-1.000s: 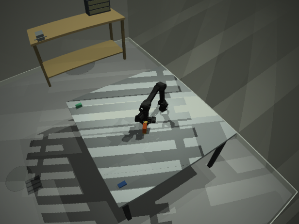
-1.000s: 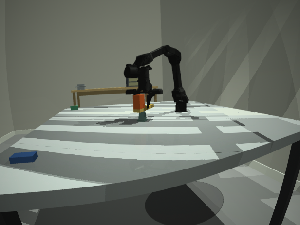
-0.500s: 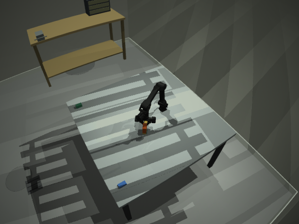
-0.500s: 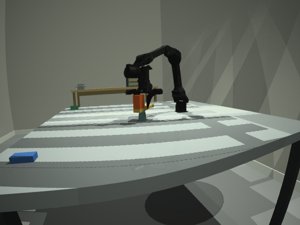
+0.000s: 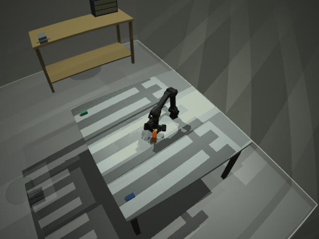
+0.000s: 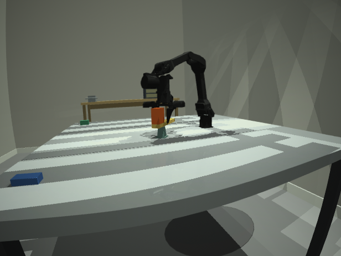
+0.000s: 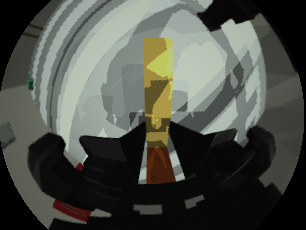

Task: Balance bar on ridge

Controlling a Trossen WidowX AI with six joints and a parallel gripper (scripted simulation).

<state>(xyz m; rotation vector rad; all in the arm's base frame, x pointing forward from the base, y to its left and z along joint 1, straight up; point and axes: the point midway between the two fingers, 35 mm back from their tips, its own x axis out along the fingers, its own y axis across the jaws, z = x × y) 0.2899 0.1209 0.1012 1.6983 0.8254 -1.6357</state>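
Note:
The yellow bar [image 6: 172, 120] [image 7: 158, 95] has a tall orange block [image 5: 154, 137] [image 6: 158, 116] [image 7: 160, 167] standing on one end. My gripper [image 5: 155, 130] [image 6: 168, 121] [image 7: 157, 124] is shut on the bar, gripping it behind the orange block. The teal ridge [image 6: 161, 133] stands on the table [image 5: 220, 114] [image 6: 221, 177], under the bar near the block's end. The bar looks roughly level and is clear of the table. Whether its underside touches the ridge's top is too small to tell. The ridge is hidden in the wrist view.
A blue block [image 5: 130, 196] [image 6: 26, 180] lies near the table's front left corner. A green block [image 5: 84, 113] [image 6: 84, 122] lies near the far left corner. A wooden workbench [image 5: 77, 26] [image 6: 116, 105] stands behind the table. The arm's base is to the right of the ridge.

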